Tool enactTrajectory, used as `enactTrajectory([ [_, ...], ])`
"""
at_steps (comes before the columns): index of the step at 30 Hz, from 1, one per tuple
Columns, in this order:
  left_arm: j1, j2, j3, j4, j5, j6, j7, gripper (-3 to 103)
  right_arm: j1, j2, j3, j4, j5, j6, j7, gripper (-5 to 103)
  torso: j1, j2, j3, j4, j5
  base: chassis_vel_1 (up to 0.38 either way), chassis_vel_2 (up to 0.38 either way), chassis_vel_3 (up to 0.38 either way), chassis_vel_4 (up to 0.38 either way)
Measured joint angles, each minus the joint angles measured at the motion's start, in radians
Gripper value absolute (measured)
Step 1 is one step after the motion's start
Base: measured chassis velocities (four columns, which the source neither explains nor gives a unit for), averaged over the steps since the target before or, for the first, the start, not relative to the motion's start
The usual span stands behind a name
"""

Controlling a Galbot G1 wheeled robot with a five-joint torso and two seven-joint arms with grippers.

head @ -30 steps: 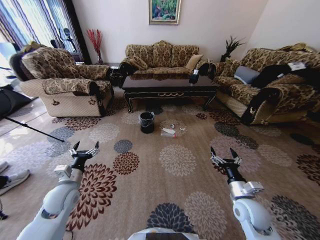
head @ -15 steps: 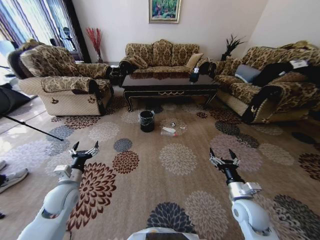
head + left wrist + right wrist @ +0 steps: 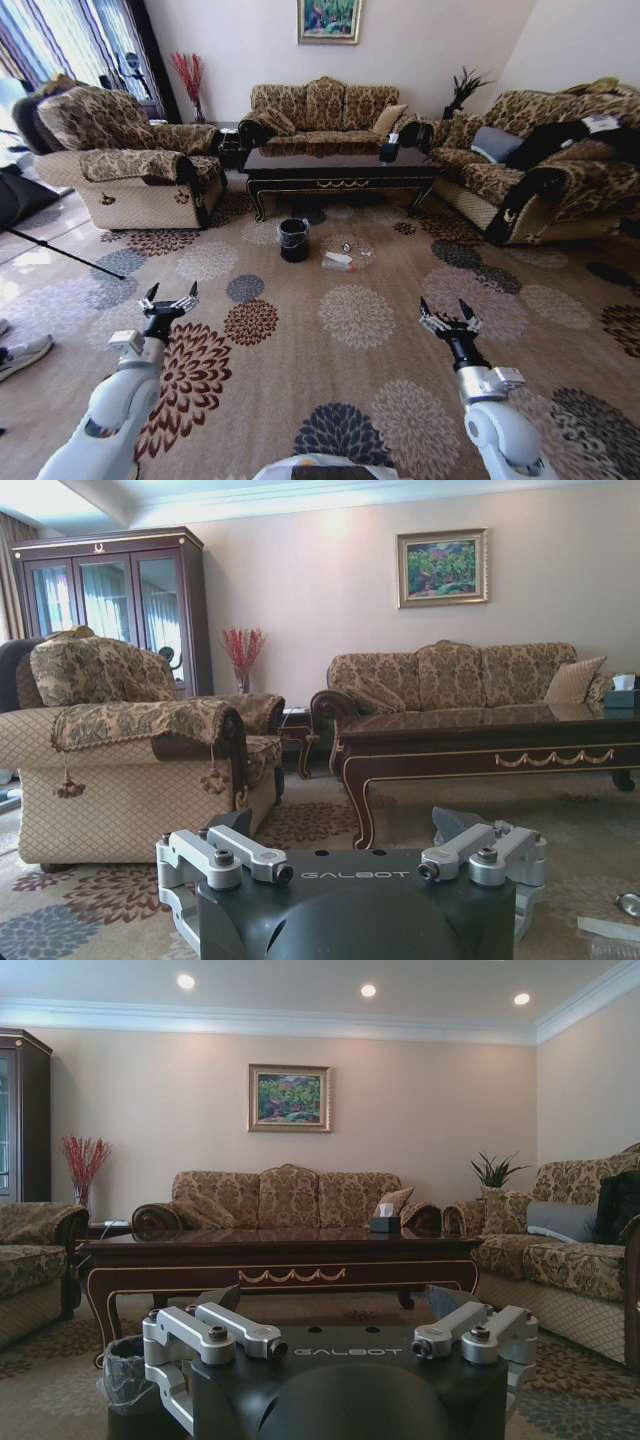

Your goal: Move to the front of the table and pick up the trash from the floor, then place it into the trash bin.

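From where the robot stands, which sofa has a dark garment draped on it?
The sofa on the robot's right, with dark clothing across it; the others carry none.

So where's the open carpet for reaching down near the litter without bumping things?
Open floor lies between both raised, open grippers, left and right, and the trash. More bare carpet sits right of the trash, toward the right sofa. It is crowded on the trash's other side, by the trash bin, and behind it at the table.

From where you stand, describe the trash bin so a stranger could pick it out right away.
Find the long dark coffee table in front of the middle sofa. On the carpet just before its left end stands the trash bin: small, round, black, lined with clear plastic, upright beside the flat-lying litter.
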Motion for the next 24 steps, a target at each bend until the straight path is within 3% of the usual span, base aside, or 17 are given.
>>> enactTrajectory([
  [24, 0.001, -0.002, -0.007, -0.006, -0.003, -0.007, 0.002, 100, -0.010, 0.006, 0.000, 0.001, -0.038, 0.017, -0.003, 100, -0.033, -0.097, -0.064, 0.0000, 0.0000, 0.000, 0.000, 0.000, 0.000],
])
